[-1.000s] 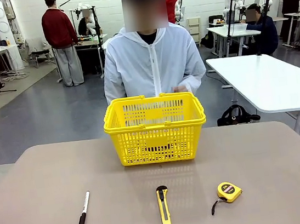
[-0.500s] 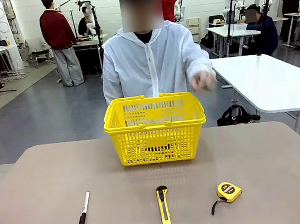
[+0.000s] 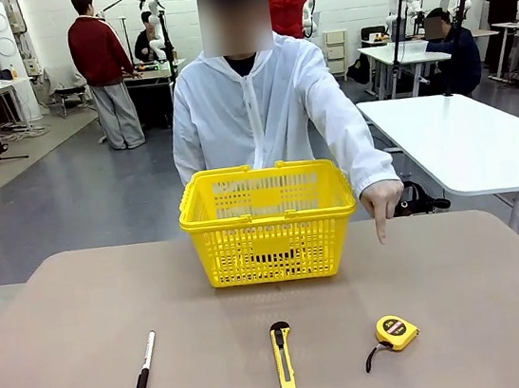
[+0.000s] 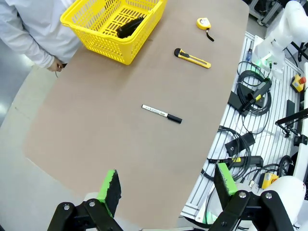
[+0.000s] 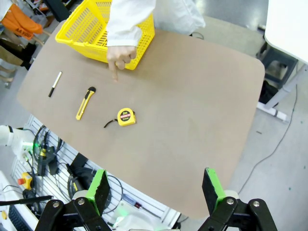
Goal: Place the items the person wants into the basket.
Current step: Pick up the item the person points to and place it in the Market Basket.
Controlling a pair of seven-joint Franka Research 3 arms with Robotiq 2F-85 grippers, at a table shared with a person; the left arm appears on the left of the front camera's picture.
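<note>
Selection step: person's hand (image 3: 381,202) points toward round yellow tape measure (image 3: 395,331), near right; left gripper (image 4: 167,179) and right gripper (image 5: 156,179) gape empty; next, probably right-arm pickup, carry to far yellow plastic lattice basket (image 3: 267,218).

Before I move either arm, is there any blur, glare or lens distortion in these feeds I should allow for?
Front view: even light, no glare, the person's pointing hand and the tape measure sharp, only a soft shadow beneath the basket. Left wrist view: wide-angle perspective skews the table, marker crisp. Right wrist view: same skew, tape measure clear.
</note>
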